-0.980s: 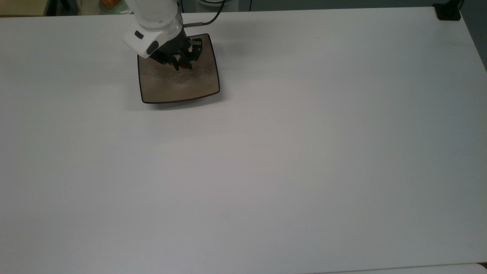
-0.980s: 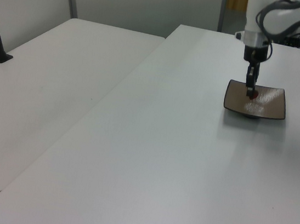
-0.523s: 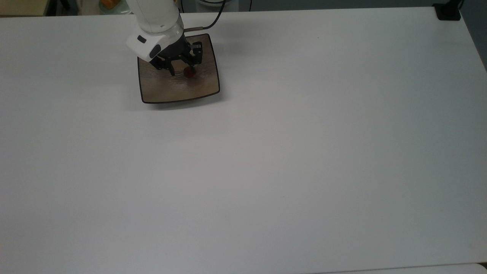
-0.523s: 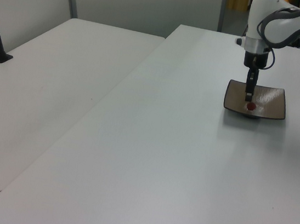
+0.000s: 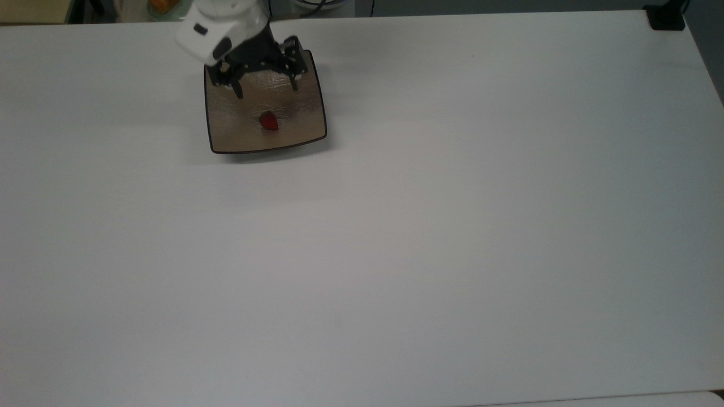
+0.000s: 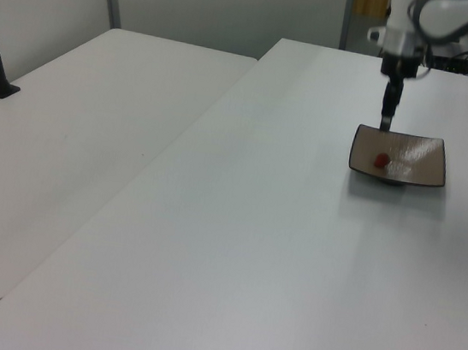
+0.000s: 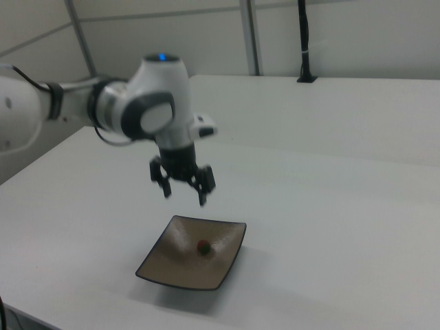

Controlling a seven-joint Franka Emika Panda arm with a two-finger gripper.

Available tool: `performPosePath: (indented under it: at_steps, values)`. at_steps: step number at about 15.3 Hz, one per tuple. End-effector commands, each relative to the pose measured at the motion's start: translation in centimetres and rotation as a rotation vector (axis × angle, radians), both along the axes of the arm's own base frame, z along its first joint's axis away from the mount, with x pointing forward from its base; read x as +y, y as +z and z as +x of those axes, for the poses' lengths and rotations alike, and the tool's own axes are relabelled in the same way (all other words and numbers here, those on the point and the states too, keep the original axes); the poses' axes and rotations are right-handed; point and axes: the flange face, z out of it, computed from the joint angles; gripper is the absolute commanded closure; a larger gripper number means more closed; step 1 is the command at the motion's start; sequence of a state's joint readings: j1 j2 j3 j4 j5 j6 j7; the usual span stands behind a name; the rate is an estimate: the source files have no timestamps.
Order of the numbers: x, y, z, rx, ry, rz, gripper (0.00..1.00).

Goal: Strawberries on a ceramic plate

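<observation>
A small red strawberry lies alone near the middle of the square tan-brown ceramic plate. My gripper hangs above the plate's far part, well clear of the strawberry. Its two black fingers are spread wide and hold nothing.
The plate sits on a wide white table, near the far edge in the top view. A second white table adjoins on the left view's left. A black post stands at the back of the right view.
The gripper opened and let go of the strawberry, which now rests on the plate. The gripper then rose and drew back toward the plate's far edge.
</observation>
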State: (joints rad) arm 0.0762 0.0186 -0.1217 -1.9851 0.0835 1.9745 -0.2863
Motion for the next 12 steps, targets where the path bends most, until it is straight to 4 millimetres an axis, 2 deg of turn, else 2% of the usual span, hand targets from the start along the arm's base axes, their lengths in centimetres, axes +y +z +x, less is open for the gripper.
performPosePath:
  at_steps: [1,3,7,10,12]
  values:
    - [2.7,8.6,0.2,-0.042,-0.033,-0.002,0.00]
    - [4.3,12.1,-0.3,-0.067,-0.025,0.007,0.00]
    - [8.8,17.6,-1.5,-0.077,-0.070,0.016,0.00]
    - [11.1,18.4,-2.2,-0.079,-0.121,0.021,0.00]
    - [11.4,18.2,-1.8,-0.094,-0.107,0.028,0.00]
